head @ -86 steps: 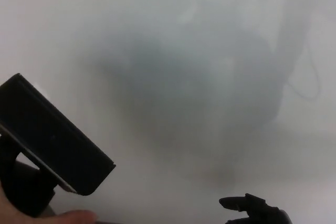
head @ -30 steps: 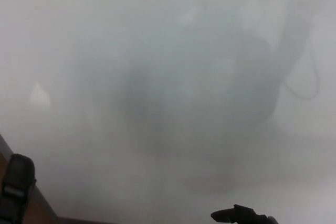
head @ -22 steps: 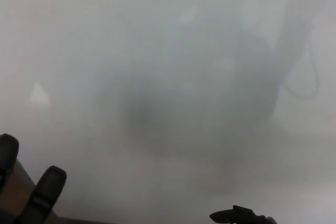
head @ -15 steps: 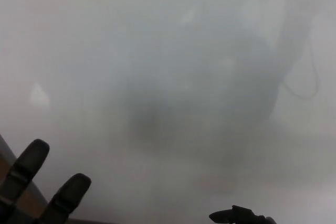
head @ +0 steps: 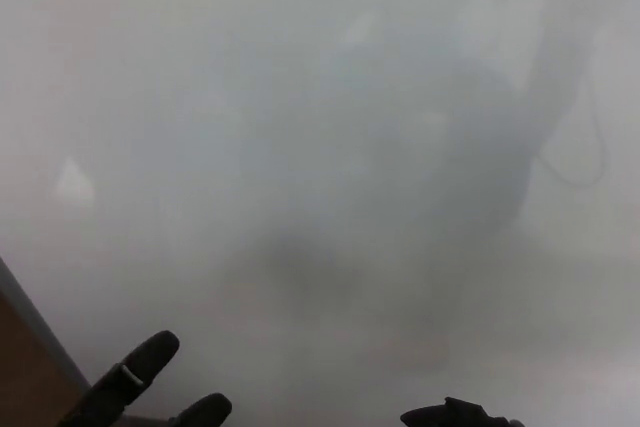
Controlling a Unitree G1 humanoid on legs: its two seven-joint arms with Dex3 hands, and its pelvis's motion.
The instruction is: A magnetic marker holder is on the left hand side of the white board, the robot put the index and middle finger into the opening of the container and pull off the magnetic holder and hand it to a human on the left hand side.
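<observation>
**Marker holder out of sight, left hand empty at the board**

Marker holder does not show anywhere in the head view, so its place relative to either hand cannot be told. The whiteboard fills almost the whole picture, its surface carrying a dim, blurred reflection. Its grey edge runs diagonally across the lower left corner, with a brown surface beyond it.

The left hand comes up from the bottom edge near that corner. Two black fingers are raised and spread apart, with nothing between them: the hand is open and empty.

The right hand barely clears the bottom edge, right of centre. Only a dark sliver of it shows, probably a finger pointing left; whether it is open or closed cannot be told.
</observation>
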